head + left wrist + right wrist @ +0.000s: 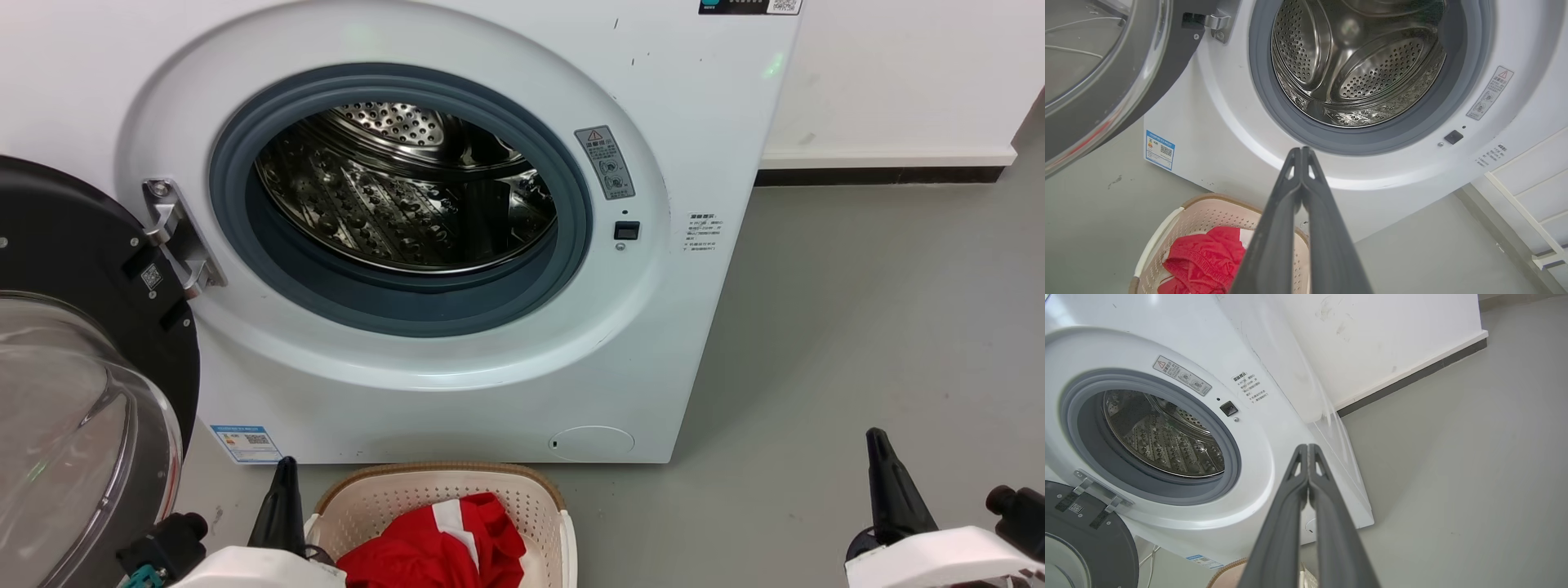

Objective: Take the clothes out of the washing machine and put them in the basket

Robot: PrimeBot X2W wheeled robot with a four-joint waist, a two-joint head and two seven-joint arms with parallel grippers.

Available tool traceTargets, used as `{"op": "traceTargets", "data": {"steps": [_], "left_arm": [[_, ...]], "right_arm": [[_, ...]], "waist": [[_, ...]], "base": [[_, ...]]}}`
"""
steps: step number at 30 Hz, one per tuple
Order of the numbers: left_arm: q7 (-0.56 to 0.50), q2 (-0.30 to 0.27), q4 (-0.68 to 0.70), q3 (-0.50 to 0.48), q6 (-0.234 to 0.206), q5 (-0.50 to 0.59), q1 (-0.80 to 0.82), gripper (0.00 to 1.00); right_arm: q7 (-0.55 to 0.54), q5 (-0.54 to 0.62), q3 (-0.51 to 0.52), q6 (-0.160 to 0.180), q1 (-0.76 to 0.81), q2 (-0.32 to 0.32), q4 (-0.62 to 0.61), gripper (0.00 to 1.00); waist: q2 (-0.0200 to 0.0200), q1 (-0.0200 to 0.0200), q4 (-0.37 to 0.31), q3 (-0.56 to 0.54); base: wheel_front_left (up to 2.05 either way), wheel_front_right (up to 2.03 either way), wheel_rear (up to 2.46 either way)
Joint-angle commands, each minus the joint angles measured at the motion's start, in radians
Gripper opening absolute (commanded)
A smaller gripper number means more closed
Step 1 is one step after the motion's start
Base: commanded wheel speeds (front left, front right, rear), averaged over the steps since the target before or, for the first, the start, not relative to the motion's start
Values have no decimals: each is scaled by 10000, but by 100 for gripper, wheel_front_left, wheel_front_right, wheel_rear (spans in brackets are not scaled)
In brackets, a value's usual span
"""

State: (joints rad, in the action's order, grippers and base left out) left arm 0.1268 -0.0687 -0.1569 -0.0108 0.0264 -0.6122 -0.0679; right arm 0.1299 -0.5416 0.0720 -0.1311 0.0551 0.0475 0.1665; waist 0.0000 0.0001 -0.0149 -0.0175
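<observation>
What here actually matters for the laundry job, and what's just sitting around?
Part of the job: the washing machine, its open door, the drum, the basket, the red clothes lying in it.

Just there: the blue label, the warning sticker, the skirting board, the floor.

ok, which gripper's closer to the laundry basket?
Left. The left gripper sits just beside the laundry basket, at its left rim, fingers shut. The right gripper is well off to its right, over the floor, fingers shut.
</observation>
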Motion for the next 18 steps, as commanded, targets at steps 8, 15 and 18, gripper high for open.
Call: {"op": "traceTargets", "data": {"steps": [8, 15, 18], "left_arm": [[-349, 4, -24, -192, 183, -1504, 520, 0], [-580, 24, -121, -287, 281, -2466, 677, 0], [-679, 30, -157, -331, 321, -2863, 726, 0]], "right_arm": [[-353, -1645, 77, 1, -516, 44, 25, 0], [-587, -2678, 114, 1, -657, 47, 106, 0], [-688, -3092, 130, 1, -721, 48, 139, 0]], "waist": [[0, 0, 14, 19], [0, 0, 25, 34], [0, 0, 30, 41]], "base": [[0, 0, 0], [0, 0, 0], [0, 0, 0]]}}
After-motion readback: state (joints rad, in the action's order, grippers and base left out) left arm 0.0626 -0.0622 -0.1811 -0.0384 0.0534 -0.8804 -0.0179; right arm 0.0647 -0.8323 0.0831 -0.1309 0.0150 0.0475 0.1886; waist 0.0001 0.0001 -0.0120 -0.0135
